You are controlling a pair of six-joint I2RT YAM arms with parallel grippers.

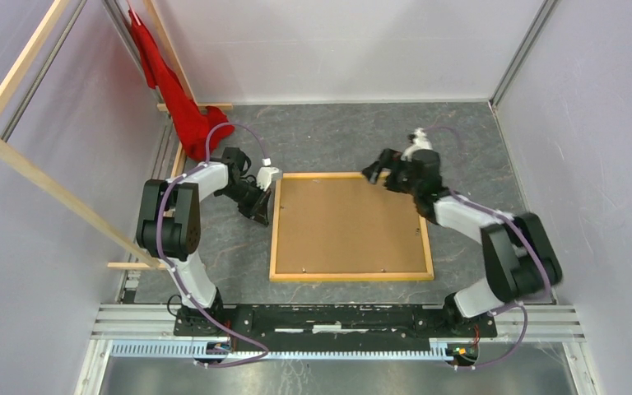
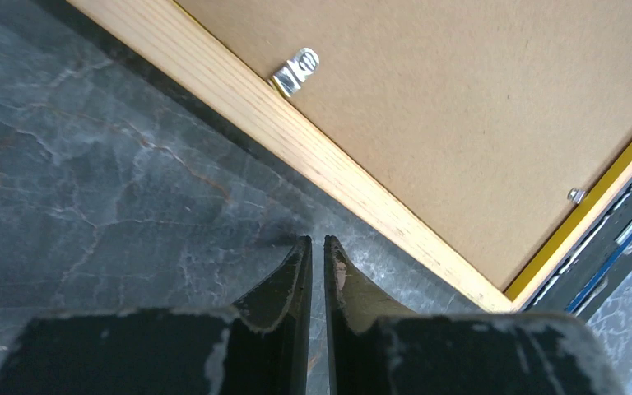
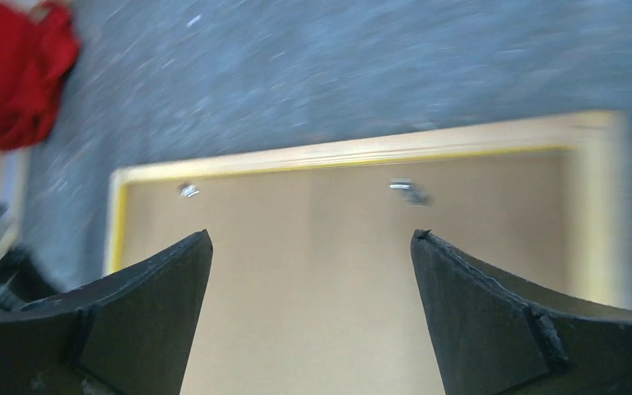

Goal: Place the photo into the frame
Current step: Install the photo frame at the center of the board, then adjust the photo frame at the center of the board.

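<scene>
The frame (image 1: 273, 239) lies face down in the middle of the table, its light wood back up and a yellow edge showing. A brown backing board (image 1: 347, 222) fills it. The photo is hidden. My left gripper (image 1: 261, 216) is shut and empty, on the table just left of the frame's left rail (image 2: 313, 156). My right gripper (image 1: 372, 174) is open and empty, above the frame's far rail (image 3: 362, 152) near its right half. Small metal tabs (image 2: 296, 71) sit on the board's edges.
A red cloth (image 1: 173, 90) hangs at the back left by a wooden bar structure (image 1: 41, 177). Grey walls enclose the table on three sides. The arms' base rail (image 1: 329, 321) runs along the near edge.
</scene>
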